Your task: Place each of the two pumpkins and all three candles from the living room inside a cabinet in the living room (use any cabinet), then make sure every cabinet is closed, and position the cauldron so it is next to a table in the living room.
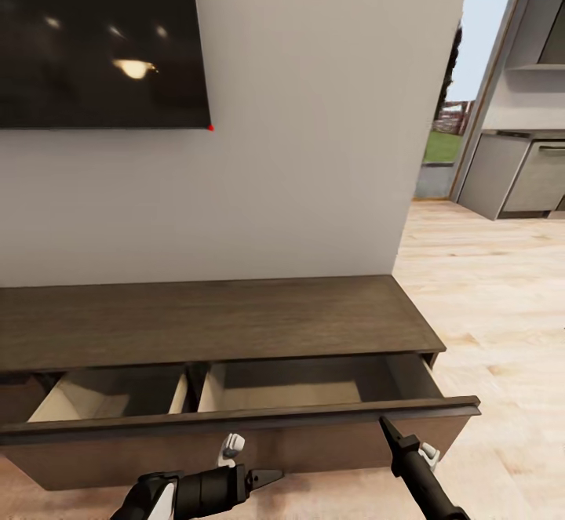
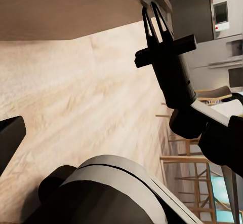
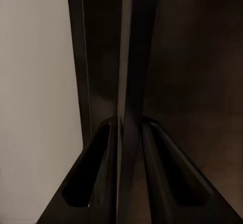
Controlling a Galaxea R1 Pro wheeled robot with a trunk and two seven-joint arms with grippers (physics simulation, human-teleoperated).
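Note:
The cabinet is a long low dark-brown unit against the white wall. Its wide drawer front is pulled out, and two pale beige compartments show nothing inside. My right gripper is closed on the top edge of the drawer front near the right end. In the right wrist view, its fingers lie slightly apart, with the dark wood edge between them. My left gripper is open, low in front of the drawer and pointing right. The pumpkins, candles and cauldron are out of view.
A dark TV hangs on the wall above the cabinet. Light wood floor opens to the right toward a kitchen with grey units. The left wrist view shows wooden chairs beyond the right arm.

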